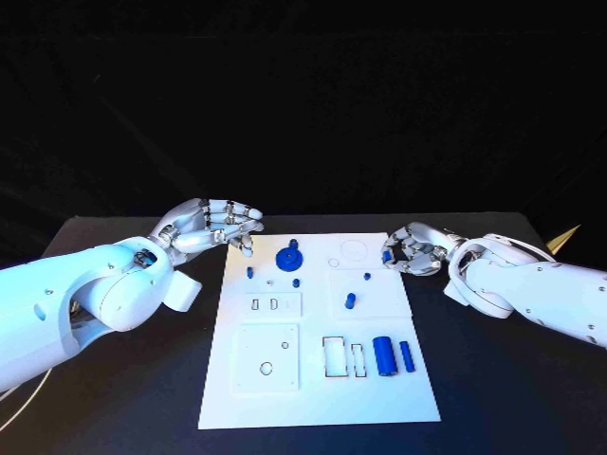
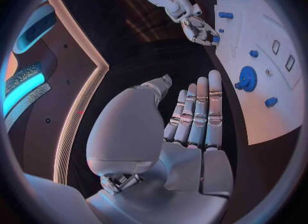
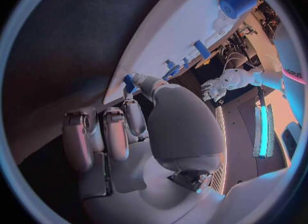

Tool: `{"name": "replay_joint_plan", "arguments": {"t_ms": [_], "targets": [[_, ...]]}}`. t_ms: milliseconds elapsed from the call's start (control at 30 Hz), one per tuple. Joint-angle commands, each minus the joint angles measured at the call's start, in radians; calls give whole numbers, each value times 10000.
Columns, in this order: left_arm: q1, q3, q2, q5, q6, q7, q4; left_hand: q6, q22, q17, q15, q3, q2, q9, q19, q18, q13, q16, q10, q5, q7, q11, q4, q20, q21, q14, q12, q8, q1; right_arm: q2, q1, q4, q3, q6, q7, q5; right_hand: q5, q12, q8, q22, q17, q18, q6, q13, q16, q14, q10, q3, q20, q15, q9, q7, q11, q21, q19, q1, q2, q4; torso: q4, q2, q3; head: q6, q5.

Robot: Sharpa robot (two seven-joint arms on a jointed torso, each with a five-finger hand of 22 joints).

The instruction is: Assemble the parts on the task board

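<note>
The flat white rectangular task board (image 1: 269, 398) lies lengthwise down the middle of the matte black table (image 1: 112, 427), with bare dark tabletop open along both its long sides and at its near end. The silver many-fingered left hand (image 1: 211, 227) hovers at about ten o'clock from the board's middle, just off the far-left corner; in the left wrist view its fingers (image 2: 200, 116) lie straight and side by side with the thumb apart, holding nothing. The silver right hand (image 1: 413, 250) sits at about two o'clock, at the board's right edge, its fingers curled in; something small and blue shows at its fingertips in the right wrist view, but I cannot tell whether it is pinched or merely behind them. The board's shallow outlined recesses mostly stand unfilled: a square panel (image 1: 268, 357) at seven o'clock with a round hole, and two narrow rectangular slots (image 1: 335, 356) near five o'clock. Beside those slots lie a stout blue cylinder (image 1: 383, 354) and a slimmer blue rod (image 1: 406, 355) (both smooth, plastic-looking), close together but apart. Up at twelve o'clock rests a round blue toothed gear (image 1: 290, 258), with small blue pegs (image 1: 349, 302) scattered around the centre.
</note>
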Motion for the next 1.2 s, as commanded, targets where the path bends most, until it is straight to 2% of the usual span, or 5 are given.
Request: {"name": "replay_joint_plan", "arguments": {"t_ms": [33,300,667,1000,1200], "targets": [[2,5,12,27,190,11,21,-28,-29,-30,-24,-13,120,18,-59,61,-17,-73,-23,-32,671,31,-56,-18,-66,-23,26,-40,-38,25,-13,-15,1,208,-63,-83,-38,37,47,2577,2407,-50,82,85,39,986,48,78,-79,-81,12,0,-4,54,988,-7,103,2,-1,6,-1,-11,-5],[2,5,2,27,236,-98,8,-29,-32,-33,-24,-11,124,18,-57,62,-18,-78,-25,-32,672,31,-56,-18,-68,-19,26,-41,-39,44,-17,-27,1,196,-164,-86,-51,44,74,2585,2409,-54,103,96,40,986,65,72,-94,-96,14,-14,-17,64,994,-54,134,30,8,7,-1,-51,-7],[2,4,-9,26,320,-182,0,-33,-37,-36,-23,-13,125,17,-54,62,-20,-84,-32,-34,674,34,-53,-17,-72,-15,22,-44,-45,72,-17,40,1,-290,-268,-85,-59,91,689,2633,2423,-72,544,209,46,991,236,178,-292,-318,297,-287,-253,123,1027,-32,726,-56,7,4,-2,-56,-10],[2,-3,-20,23,387,-219,-36,-33,-37,-36,-23,-13,125,17,-54,62,-20,-84,-32,-34,674,34,-53,-17,-72,-15,22,-44,-45,-19,-8,271,5,-578,-520,13,-63,72,812,2633,2429,-72,511,200,49,992,241,162,-335,-353,376,-319,-290,123,1027,-73,805,-78,-12,-14,-2,-24,35],[2,-10,-32,21,405,-231,-80,-40,-44,-42,-22,-15,124,15,-51,62,-24,-95,-43,-34,675,35,-55,-16,-78,-9,18,-48,-48,-229,159,797,25,-717,-805,90,-61,60,817,2633,2419,-72,440,191,44,990,232,149,-341,-352,386,-310,-290,123,1027,-102,802,-80,-17,-34,-14,2,43]]}}
